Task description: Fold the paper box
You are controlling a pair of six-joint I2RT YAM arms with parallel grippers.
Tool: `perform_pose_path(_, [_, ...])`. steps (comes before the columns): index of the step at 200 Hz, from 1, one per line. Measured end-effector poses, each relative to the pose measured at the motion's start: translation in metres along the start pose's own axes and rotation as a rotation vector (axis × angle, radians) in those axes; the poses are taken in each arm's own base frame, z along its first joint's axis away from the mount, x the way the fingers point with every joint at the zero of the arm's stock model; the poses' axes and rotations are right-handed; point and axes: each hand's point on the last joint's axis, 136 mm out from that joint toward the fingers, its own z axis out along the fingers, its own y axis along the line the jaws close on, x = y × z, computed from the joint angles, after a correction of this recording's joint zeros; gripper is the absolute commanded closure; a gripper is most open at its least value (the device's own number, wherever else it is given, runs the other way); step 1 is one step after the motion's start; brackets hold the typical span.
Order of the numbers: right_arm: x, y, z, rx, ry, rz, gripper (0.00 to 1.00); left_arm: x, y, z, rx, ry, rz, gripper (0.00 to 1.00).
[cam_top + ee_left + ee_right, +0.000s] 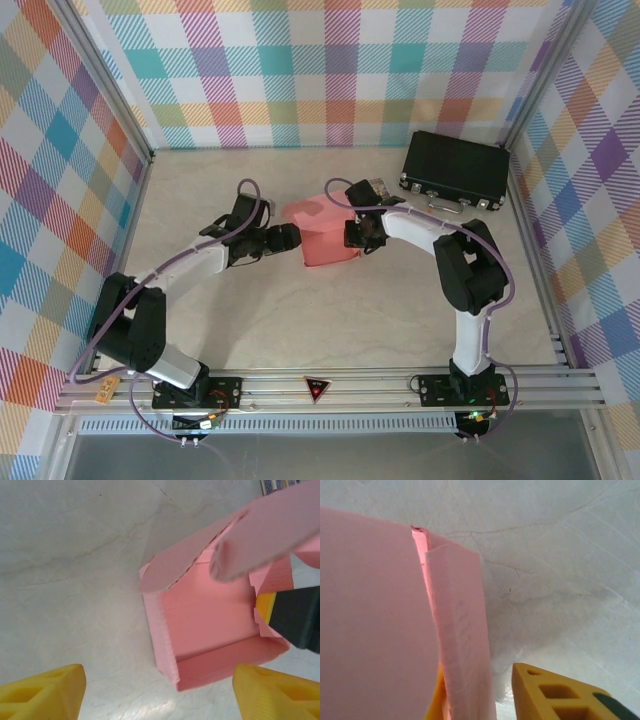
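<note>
— Yellow fingertips [42, 692] of your left claw [159, 680] sit closest to the lens, spread wide with nothing between them but bare counter [75, 580].

— Where does the paper box lie from there?

— Straight ahead of that claw, just beyond its tips and apart from them. Your paper box [210, 625] stands as an open tray in the middle of the counter, with one flap [200, 555] raised over its far side.

— And my right side?

— Your right claw [477, 680] is the nearer one. It straddles the tray's right wall [460, 630], a finger on either side. Its jaws stand partly apart and you can see a gap between the wall and one finger, so I'd call that no grip. The other finger is mostly hidden behind the cardboard, so take that with some caution.

— Long axis?

— From overhead, tray and flap together seem to run from near right toward far left. The raised flap hides the far edge, so judge the tray's own length with care. I'd say the flap is the left claw's to reach, while your right steadies the wall.

— Count?

— One paper box, one black hard case [455, 172] in the far right corner and well apart from it, two arms, two claws.
</note>
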Motion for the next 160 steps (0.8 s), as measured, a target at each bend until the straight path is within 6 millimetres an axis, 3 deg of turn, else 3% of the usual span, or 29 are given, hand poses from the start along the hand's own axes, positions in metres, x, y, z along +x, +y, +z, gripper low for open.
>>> perform_pose_path(56, [0.007, -0.006, 0.017, 0.020, 0.038, 0.004, 0.79, 0.014, -0.002, 0.044, -0.026, 0.068, -0.011, 0.41])
perform_pose_path(117, [0.006, -0.007, 0.020, -0.003, 0.047, 0.018, 0.77, 0.002, -0.012, 0.062, -0.055, 0.051, 0.010, 0.55])
perform_pose_path(160, [0.006, -0.008, 0.022, -0.021, 0.046, 0.030, 0.76, 0.011, -0.013, 0.069, -0.099, 0.078, 0.034, 0.66])
